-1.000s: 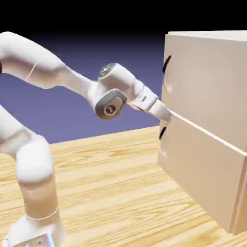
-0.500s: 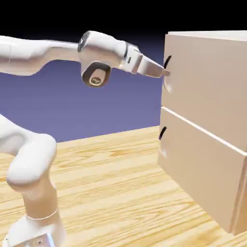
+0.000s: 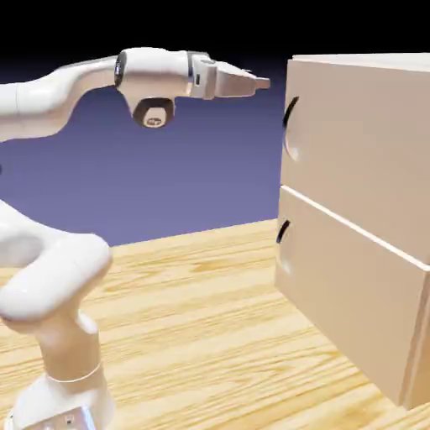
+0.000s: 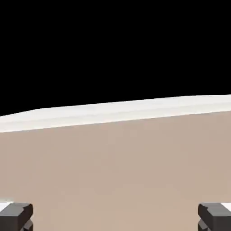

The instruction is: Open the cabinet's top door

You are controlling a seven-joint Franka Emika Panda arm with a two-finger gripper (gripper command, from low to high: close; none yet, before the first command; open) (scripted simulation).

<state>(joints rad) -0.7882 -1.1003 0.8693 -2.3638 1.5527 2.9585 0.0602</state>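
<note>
The beige cabinet (image 3: 361,210) stands at the exterior view's right. Its top door (image 3: 369,143) lies flush with the front, its black curved handle (image 3: 290,113) near the left edge. My gripper (image 3: 260,83) points level at the cabinet, a little above and left of that handle, with a small gap to the panel. In the hand view the top door (image 4: 117,167) fills the lower half under the cabinet's pale top edge (image 4: 113,113). The grey fingertips (image 4: 16,216) stand far apart at the bottom corners; the gripper (image 4: 115,219) is open and holds nothing. The handle is out of the hand view.
The lower panel (image 3: 353,294) with its own black handle (image 3: 283,231) sits below the top door. The wooden table (image 3: 210,327) stretches in front of the cabinet. My arm's base (image 3: 63,395) stands at the lower left.
The hand has risen from the seam between the two panels, past the top door's handle, to just above it, and drawn slightly back from the cabinet. The jaws stayed open.
</note>
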